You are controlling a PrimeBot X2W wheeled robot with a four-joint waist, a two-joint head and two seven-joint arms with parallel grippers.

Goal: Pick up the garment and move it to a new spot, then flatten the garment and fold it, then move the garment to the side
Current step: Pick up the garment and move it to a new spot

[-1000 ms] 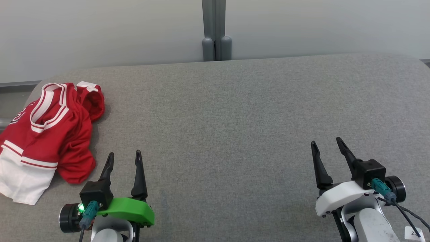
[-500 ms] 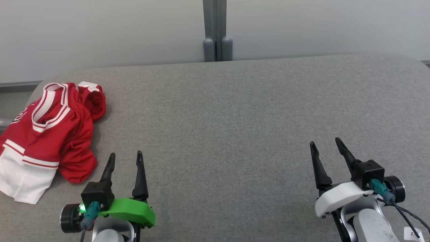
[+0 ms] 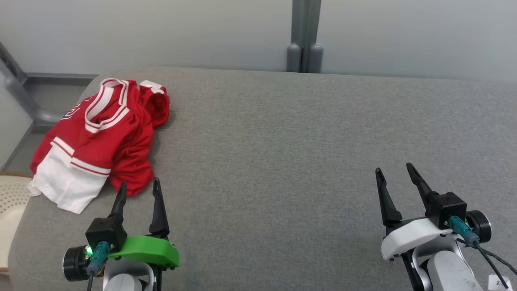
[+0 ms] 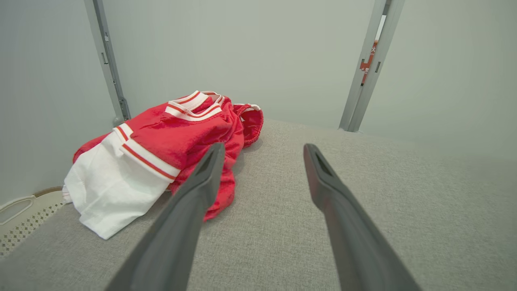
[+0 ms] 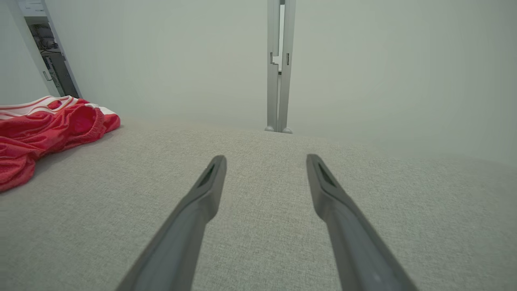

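Observation:
A crumpled red garment (image 3: 103, 135) with white stripes and a white panel lies at the far left of the grey fabric surface (image 3: 282, 141). My left gripper (image 3: 138, 185) stands open just in front of the garment's near red edge, nothing between its fingers. In the left wrist view the garment (image 4: 169, 141) lies ahead and left of my left gripper (image 4: 262, 147), whose left finger overlaps the red hem. Far over at the lower right, my right gripper (image 3: 394, 169) is open and empty. The right wrist view has the garment (image 5: 44, 125) at its left edge, well away from my right gripper (image 5: 264, 157).
A pale perforated basket (image 3: 10, 202) sits beside the surface's left end, below its edge. A grey post (image 3: 305, 36) rises behind the far edge against a plain wall. Bare grey fabric stretches between the two grippers.
The head camera has swung left, so the whole picture shifted right and the basket came into sight. The left gripper now stands closer to the garment's near edge. Both grippers stay open.

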